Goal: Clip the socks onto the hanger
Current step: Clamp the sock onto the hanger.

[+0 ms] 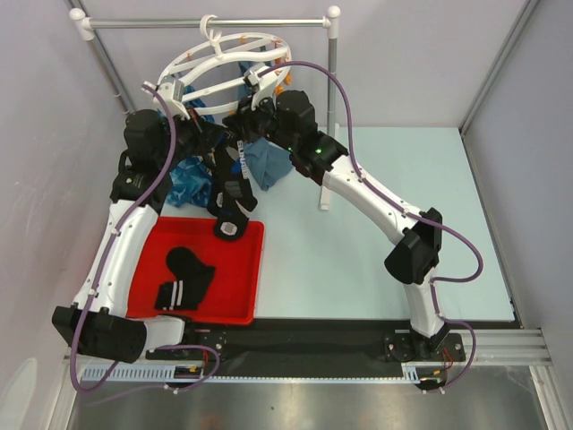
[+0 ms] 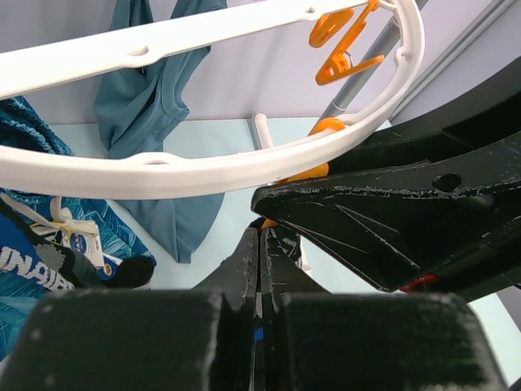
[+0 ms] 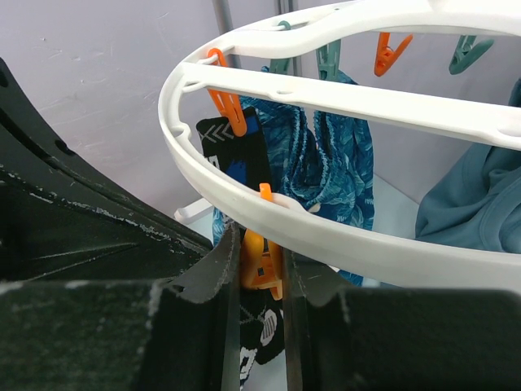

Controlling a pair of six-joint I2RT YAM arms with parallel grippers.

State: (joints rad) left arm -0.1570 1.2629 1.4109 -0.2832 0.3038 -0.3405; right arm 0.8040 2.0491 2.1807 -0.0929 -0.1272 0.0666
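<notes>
The white hanger (image 1: 192, 64) hangs from the rail, and both grippers meet under its near rim. My right gripper (image 3: 260, 252) is shut on an orange clip (image 3: 262, 265) below the hanger ring (image 3: 342, 244). Directly beneath that clip hangs a black sock (image 3: 264, 338) with white lettering. In the top view this sock (image 1: 235, 184) dangles over the red tray (image 1: 255, 269). My left gripper (image 2: 260, 236) is shut, with a thin sliver of the sock's fabric between its jaws, its tips right at the clip. Another sock (image 3: 232, 155) hangs from a neighbouring clip. More socks (image 1: 185, 278) lie in the tray.
A blue patterned cloth (image 1: 188, 179) and a teal garment (image 1: 266, 161) hang from the ring behind the grippers. The grey rail stand (image 1: 206, 22) spans the back, with its post (image 1: 329, 116) at the right. Walls close in on the left and the back.
</notes>
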